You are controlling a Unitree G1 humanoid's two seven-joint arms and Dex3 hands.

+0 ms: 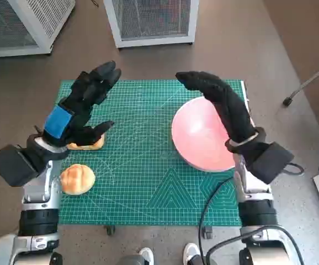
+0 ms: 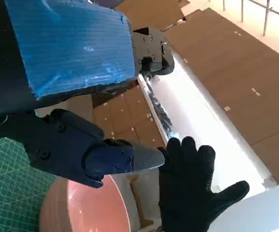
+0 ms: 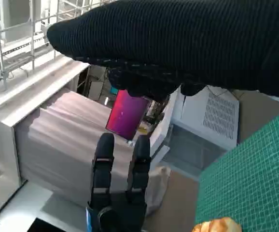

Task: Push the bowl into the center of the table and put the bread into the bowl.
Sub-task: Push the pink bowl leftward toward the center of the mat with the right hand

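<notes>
A pink bowl (image 1: 198,138) sits at the right side of the green cutting mat (image 1: 148,165). My right hand (image 1: 217,99) arches over the bowl's far right part, fingers bent, holding nothing; contact with the rim cannot be told. My left hand (image 1: 82,107) hovers at the mat's left with its fingers spread. Under its thumb lies a piece of bread (image 1: 89,145), partly hidden. A second round bread roll (image 1: 77,179) lies nearer to me. The left wrist view shows the bowl (image 2: 86,208) and the gloved right hand (image 2: 192,193). The right wrist view shows the left hand (image 3: 120,183) and bread (image 3: 216,225).
Two white mesh cabinets (image 1: 151,19) (image 1: 21,25) stand on the floor beyond the table. A chair base (image 1: 308,83) is at the right. A black cable (image 1: 212,201) hangs by my right forearm. A person's shoes (image 1: 145,256) show at the near edge.
</notes>
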